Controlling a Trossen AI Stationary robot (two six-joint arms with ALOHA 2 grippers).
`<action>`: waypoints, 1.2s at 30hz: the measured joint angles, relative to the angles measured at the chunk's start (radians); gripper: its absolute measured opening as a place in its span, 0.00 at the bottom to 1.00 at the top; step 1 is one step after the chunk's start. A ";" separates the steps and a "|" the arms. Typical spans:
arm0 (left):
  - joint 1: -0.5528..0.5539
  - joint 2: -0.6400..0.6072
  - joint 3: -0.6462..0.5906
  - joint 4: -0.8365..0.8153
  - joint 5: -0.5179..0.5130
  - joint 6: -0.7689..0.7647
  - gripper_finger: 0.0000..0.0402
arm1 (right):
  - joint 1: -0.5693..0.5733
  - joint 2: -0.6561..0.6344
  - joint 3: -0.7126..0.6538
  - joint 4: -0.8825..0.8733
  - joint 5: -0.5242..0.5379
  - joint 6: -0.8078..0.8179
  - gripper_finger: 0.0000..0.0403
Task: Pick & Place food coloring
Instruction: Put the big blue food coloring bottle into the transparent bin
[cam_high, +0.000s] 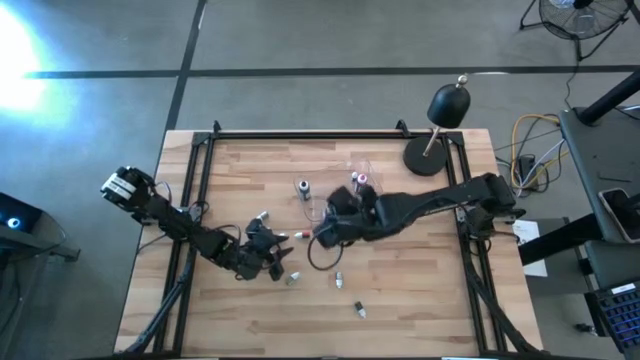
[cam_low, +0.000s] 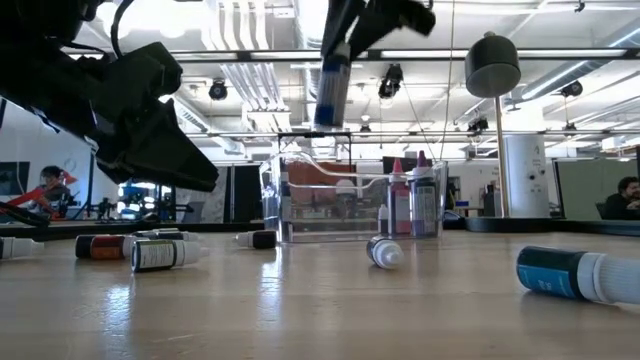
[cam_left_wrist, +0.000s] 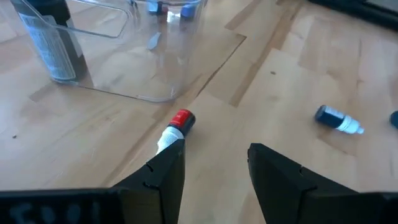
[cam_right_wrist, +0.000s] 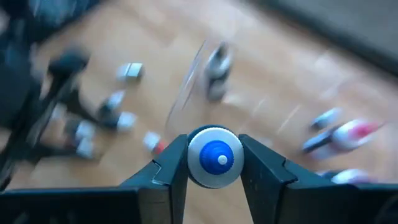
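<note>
Small dropper bottles lie scattered on the wooden table (cam_high: 400, 290); some stand inside a clear plastic tub (cam_low: 340, 205) near the middle. My right gripper (cam_right_wrist: 216, 155) is shut on a blue-capped bottle (cam_low: 328, 90) and hangs above the tub. My left gripper (cam_left_wrist: 214, 149) is open and low over the table, on the tub's near left side (cam_high: 278, 258). A red-banded bottle (cam_left_wrist: 177, 127) lies on its side just beyond one of its fingertips; whether they touch I cannot tell. A blue bottle (cam_left_wrist: 336, 119) lies farther off. My right gripper pinches the blue-capped bottle between its two fingers, one on each side of its cap end (cam_right_wrist: 216, 155). The fingers (cam_right_wrist: 174, 163) come from above, pointing down, and lie along the bottle. The bottle hangs roughly upright below them (cam_low: 325, 105), lifted clear above the tub.
A black lamp on a round base (cam_high: 440, 130) stands at the far right corner. Loose bottles lie at the near side (cam_high: 358, 310), (cam_high: 338, 280), (cam_high: 292, 278), one stands inside the tub (cam_high: 302, 188), at its left end. Black rails (cam_high: 195, 190) edge the table.
</note>
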 joint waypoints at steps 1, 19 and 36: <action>0.000 -0.005 0.000 0.000 0.001 -0.003 0.37 | -0.011 0.000 0.020 -0.011 0.032 0.001 0.27; 0.071 -0.394 0.000 -0.186 0.005 0.100 0.37 | -0.325 0.003 -0.125 0.012 -0.126 0.007 0.28; 0.217 -0.565 0.002 -0.265 0.024 0.020 0.37 | -0.470 0.004 -0.376 0.344 -0.232 -0.194 0.28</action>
